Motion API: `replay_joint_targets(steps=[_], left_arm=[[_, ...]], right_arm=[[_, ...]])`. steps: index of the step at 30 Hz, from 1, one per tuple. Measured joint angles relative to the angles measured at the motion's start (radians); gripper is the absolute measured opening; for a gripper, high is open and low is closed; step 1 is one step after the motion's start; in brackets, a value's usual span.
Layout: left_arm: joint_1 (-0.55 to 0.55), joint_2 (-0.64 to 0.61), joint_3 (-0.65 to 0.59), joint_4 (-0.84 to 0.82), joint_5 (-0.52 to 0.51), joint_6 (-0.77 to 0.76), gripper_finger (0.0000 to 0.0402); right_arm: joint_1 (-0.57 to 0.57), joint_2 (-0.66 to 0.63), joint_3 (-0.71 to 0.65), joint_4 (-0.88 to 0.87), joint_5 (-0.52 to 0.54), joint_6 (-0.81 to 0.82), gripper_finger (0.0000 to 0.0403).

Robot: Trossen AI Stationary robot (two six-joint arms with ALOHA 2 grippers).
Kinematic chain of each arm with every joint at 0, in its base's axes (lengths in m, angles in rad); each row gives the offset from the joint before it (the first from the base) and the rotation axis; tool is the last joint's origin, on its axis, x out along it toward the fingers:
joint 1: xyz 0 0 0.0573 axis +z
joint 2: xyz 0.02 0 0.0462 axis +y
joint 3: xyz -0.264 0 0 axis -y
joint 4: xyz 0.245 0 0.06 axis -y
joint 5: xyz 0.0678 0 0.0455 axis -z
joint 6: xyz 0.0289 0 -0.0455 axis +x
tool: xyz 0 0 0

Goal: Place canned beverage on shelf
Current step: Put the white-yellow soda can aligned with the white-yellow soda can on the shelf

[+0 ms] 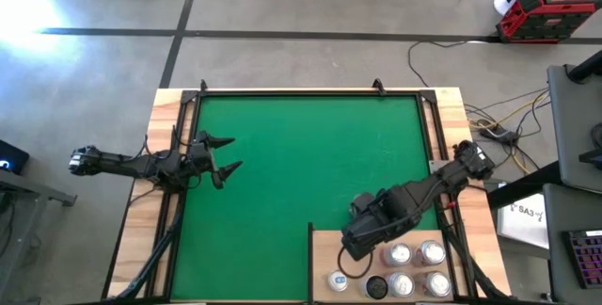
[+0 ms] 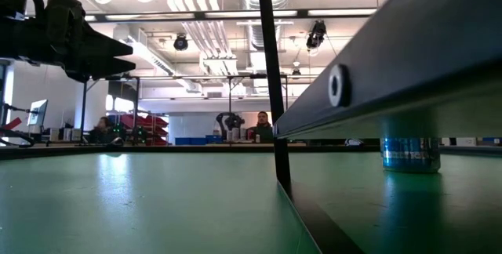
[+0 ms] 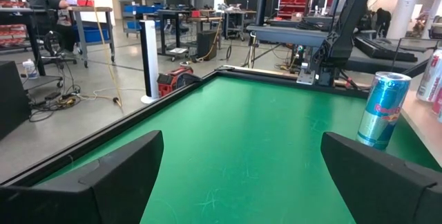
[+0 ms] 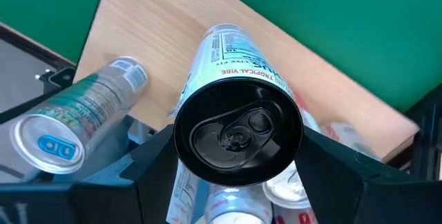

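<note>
right now your right gripper (image 4: 238, 182) sits over the shelf (image 1: 324, 247), the pale wooden panel at the near right corner of the green mat (image 1: 301, 154), and its fingers are closed around a black-topped can (image 4: 238, 131) with a white printed body. the right wrist view shows that can clamped between both fingers, lid toward the camera, so it is held by its sides, probably so it can be stood upright beside the others without being knocked. several cans are already standing on the shelf: from above you can see a cluster of silver tops (image 1: 419, 267) just beside and partly under the gripper, plus a blue-tabbed can (image 1: 338, 280) a little apart toward the mat side. that crowding is why your approach matters; the held can appears to be right above or among its neighbours, and i cannot tell whether its base is touching the wood yet. your left gripper (image 1: 224, 154) waits over the left edge of the mat with its fingers spread wide and nothing between them, well clear of the work. in its wrist view a blue and silver can (image 3: 384, 109) stands at the far side by the shelf. before letting go, judge whether the can is level and seated.
</note>
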Motion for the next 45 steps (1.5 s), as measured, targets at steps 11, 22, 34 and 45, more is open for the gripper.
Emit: replay_joint_targets(steps=[11,22,34,45], left_arm=[[0.0,0.0,0.0,0.0,0.0,0.0,0.0378],[0.0,0.0,0.0,0.0,0.0,0.0,0.0378],[0.0,0.0,0.0,0.0,0.0,0.0,0.0378],[0.0,0.0,0.0,0.0,0.0,0.0,0.0378]], right_arm=[[0.024,0.03,0.002,0.003,-0.002,0.193,0.0242],[0.024,0.043,0.002,0.017,0.01,0.366,0.0242],[0.026,0.044,0.002,0.045,0.009,0.465,0.0242],[0.053,0.05,0.0,0.059,0.008,0.553,0.0242]])
